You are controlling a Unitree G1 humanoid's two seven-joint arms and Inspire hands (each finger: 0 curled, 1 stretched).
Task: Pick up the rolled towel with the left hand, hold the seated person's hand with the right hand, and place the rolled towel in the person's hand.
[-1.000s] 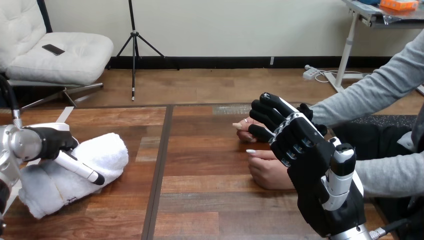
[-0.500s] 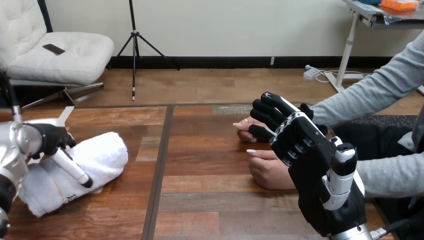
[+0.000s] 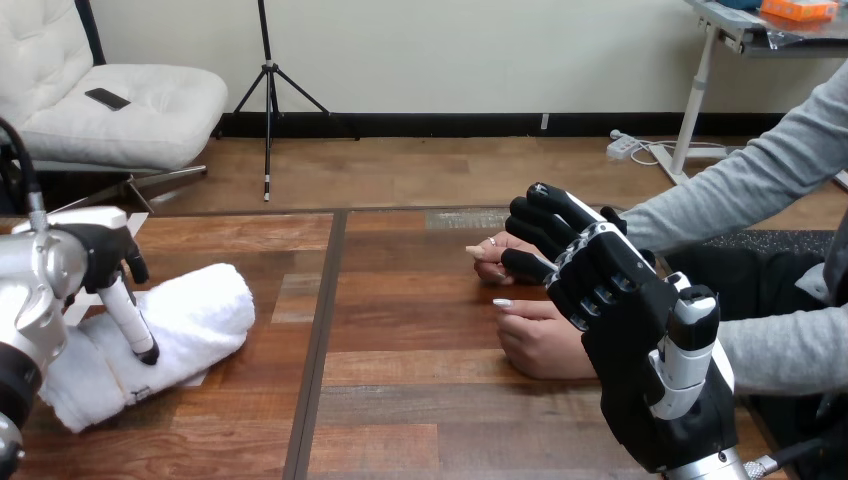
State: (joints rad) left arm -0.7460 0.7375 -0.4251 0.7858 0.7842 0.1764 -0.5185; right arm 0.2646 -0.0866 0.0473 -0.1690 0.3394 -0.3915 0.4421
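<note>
The white rolled towel (image 3: 190,320) lies on the table at the left. My left hand (image 3: 98,262) hovers over its left half, with one straight finger (image 3: 135,325) pointing down and touching the roll's top; nothing is gripped. At the right, my right hand (image 3: 600,285) hovers well above the table, not holding the person's upper hand (image 3: 487,252). Its fingers (image 3: 540,215) are in the air and block the view of that hand, so only the person's fingertips stick out to the left. The person's lower hand (image 3: 540,342) rests on the table just beneath.
The wooden table (image 3: 420,400) has a dark seam (image 3: 322,330) running front to back between the towel and the hands. The person's grey sleeves (image 3: 740,195) come in from the right edge.
My left hand has turned over the towel: its straight finger swung from slanting down to the right to a somewhat steeper slant. The right hand and the person's hands have barely moved.
</note>
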